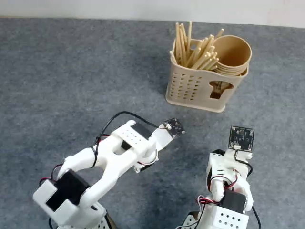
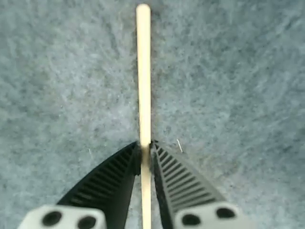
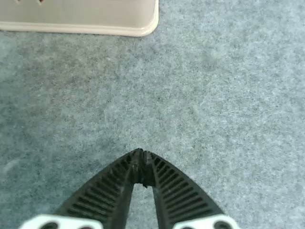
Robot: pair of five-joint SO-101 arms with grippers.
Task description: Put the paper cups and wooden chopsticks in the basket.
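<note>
A beige slotted basket (image 1: 193,90) stands at the far right of the grey mat. It holds several wooden chopsticks (image 1: 195,50) upright and a stack of paper cups (image 1: 232,55). My left gripper (image 2: 145,145) is shut on one wooden chopstick (image 2: 143,71), which runs straight out past the fingertips, close above the mat. The left arm (image 1: 121,155) sits at the front, left of the basket. My right gripper (image 3: 141,155) is shut with nothing in it, just above the mat and a short way in front of the basket's base (image 3: 95,26). The right arm (image 1: 229,179) is at the front right.
Grey felt mat (image 1: 71,71) covers the whole table. Open mat lies to the left of the basket and between the two arms. A pale wall edge runs along the far side.
</note>
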